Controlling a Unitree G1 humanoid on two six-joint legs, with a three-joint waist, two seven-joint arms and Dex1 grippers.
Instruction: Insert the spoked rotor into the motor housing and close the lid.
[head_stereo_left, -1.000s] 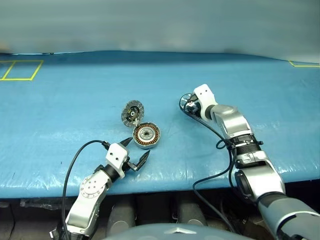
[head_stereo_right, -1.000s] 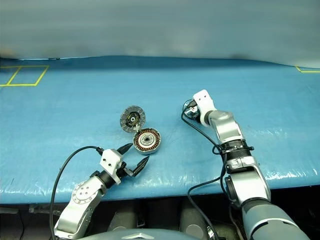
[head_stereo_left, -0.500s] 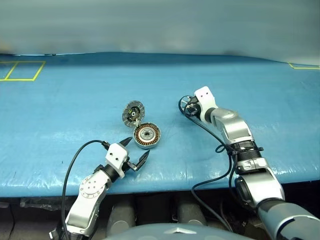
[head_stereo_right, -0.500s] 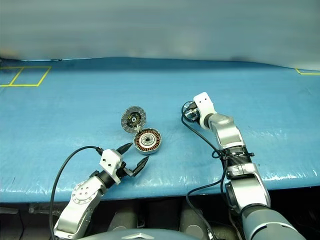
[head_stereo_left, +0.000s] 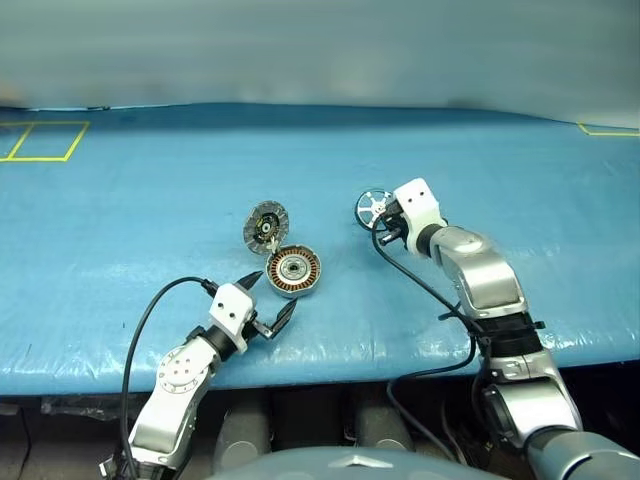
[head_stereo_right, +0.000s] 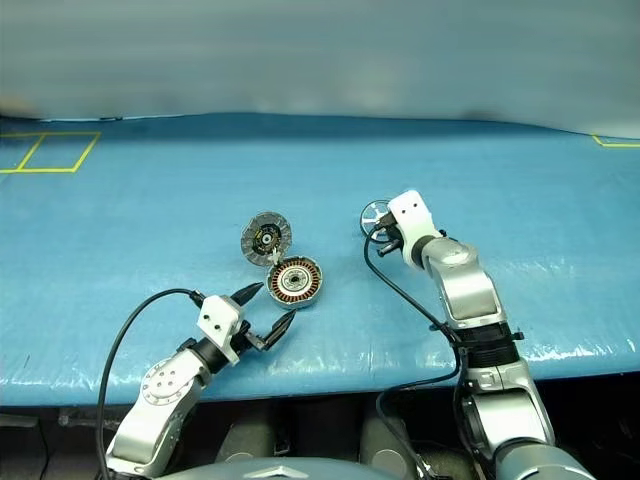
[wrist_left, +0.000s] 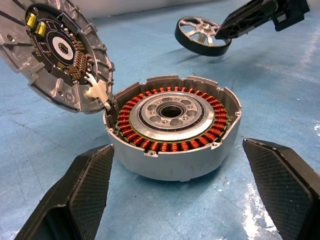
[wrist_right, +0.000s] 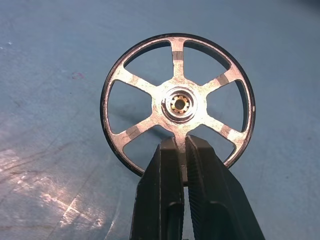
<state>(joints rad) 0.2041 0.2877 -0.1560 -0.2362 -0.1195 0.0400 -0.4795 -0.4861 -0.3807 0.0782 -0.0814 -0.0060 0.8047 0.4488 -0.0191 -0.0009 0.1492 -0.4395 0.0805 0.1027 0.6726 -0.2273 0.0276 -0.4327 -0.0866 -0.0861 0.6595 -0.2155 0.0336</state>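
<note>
My right gripper (head_stereo_left: 386, 214) is shut on the rim of the spoked rotor (head_stereo_left: 371, 208), a black ring with silvery spokes. It holds the rotor just above the blue table, its face tilted up, to the right of the motor housing (head_stereo_left: 292, 271). In the right wrist view the fingers (wrist_right: 197, 165) pinch the rotor (wrist_right: 179, 104) by one spoke and the rim. The housing (wrist_left: 172, 125) stands open with copper windings showing. Its hinged lid (head_stereo_left: 265, 224) leans back behind it, inner face out. My left gripper (head_stereo_left: 275, 290) stands open just in front of the housing, not touching it.
The blue plastic-covered table (head_stereo_left: 150, 200) runs wide on both sides, its front edge (head_stereo_left: 330, 365) close to me. Yellow tape marks lie at the far left (head_stereo_left: 40, 140) and far right (head_stereo_left: 605, 128). Black cables hang from both wrists.
My right gripper closed on the rotor, lifted it off the table and drew it back towards me. The left gripper, housing and lid stayed put.
</note>
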